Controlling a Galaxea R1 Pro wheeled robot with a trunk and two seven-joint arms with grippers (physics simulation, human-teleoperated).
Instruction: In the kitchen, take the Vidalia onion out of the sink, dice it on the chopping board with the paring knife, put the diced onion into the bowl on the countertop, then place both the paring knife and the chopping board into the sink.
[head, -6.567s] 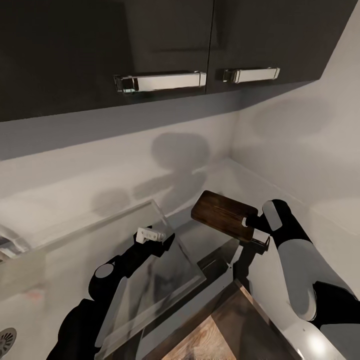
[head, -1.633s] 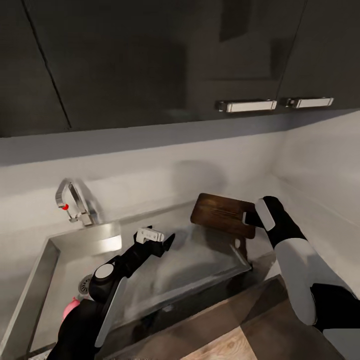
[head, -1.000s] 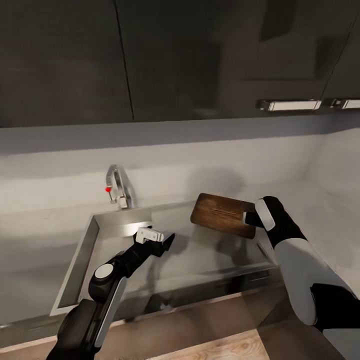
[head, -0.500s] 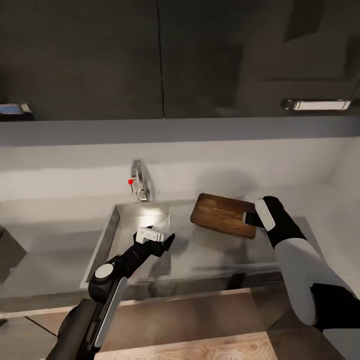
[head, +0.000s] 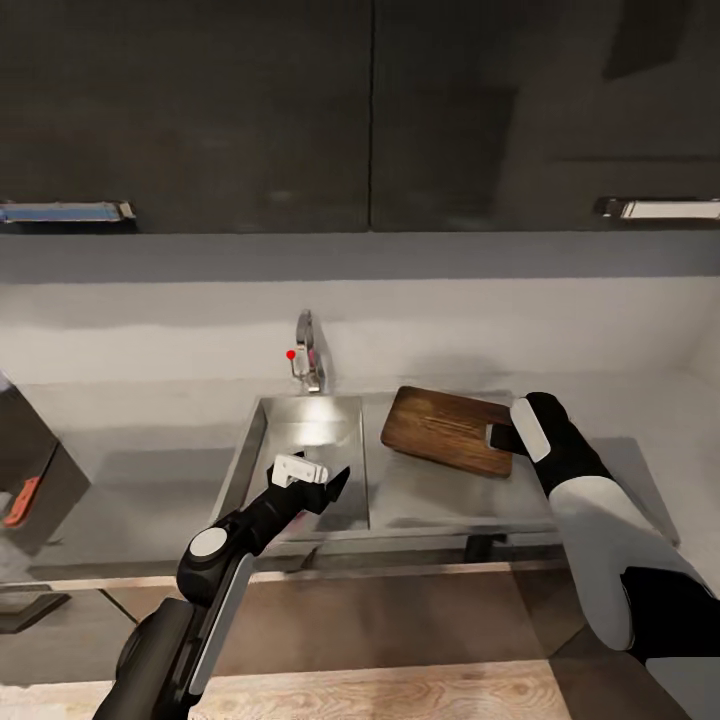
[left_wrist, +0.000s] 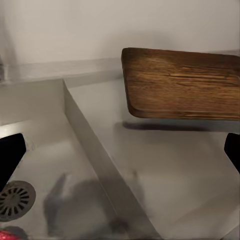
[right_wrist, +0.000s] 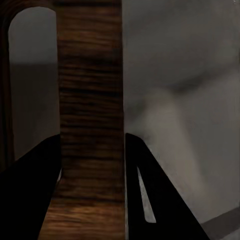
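Note:
My right gripper (head: 503, 437) is shut on the slot-handle end of the dark brown chopping board (head: 442, 429). It holds the board level above the sink's drainboard (head: 450, 495), a shadow under it. In the right wrist view the board (right_wrist: 90, 100) sits clamped between the black fingers (right_wrist: 30, 195). My left gripper (head: 322, 483) hangs open and empty over the sink basin (head: 300, 440). The left wrist view has the board (left_wrist: 182, 82), the round drain (left_wrist: 15, 200) and a red patch (left_wrist: 7, 234) that is the onion. The bowl is out of view.
The chrome tap (head: 309, 362) with a red dot stands behind the basin. Grey countertop (head: 140, 480) runs to the left, where the orange-handled paring knife lies on a dark part. Dark upper cabinets (head: 370, 110) hang overhead. Wood floor (head: 400, 690) lies below the counter edge.
The camera has swung, so the sink and tap have slid rightward to the middle of the head view. Both arms keep their pose and the board stays held.

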